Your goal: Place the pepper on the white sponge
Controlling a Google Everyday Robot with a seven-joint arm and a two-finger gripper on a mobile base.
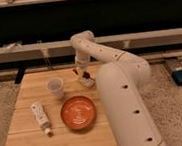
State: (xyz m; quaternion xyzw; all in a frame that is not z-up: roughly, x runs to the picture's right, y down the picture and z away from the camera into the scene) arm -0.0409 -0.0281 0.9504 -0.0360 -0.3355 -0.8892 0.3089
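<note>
My gripper [81, 72] hangs at the end of the white arm over the back middle of the wooden table [26, 131]. It is right above the white sponge [89, 82], a small pale block partly covered by the arm. The pepper [86, 76], a small dark-red shape, shows at the gripper's tip directly on or just above the sponge. I cannot tell whether it touches the sponge or is still held.
A clear plastic cup [55, 88] stands left of the sponge. An orange plate [78, 112] lies at the front middle. A white tube with a label [40, 117] lies at the front left. The arm's large white body [127, 113] covers the table's right side.
</note>
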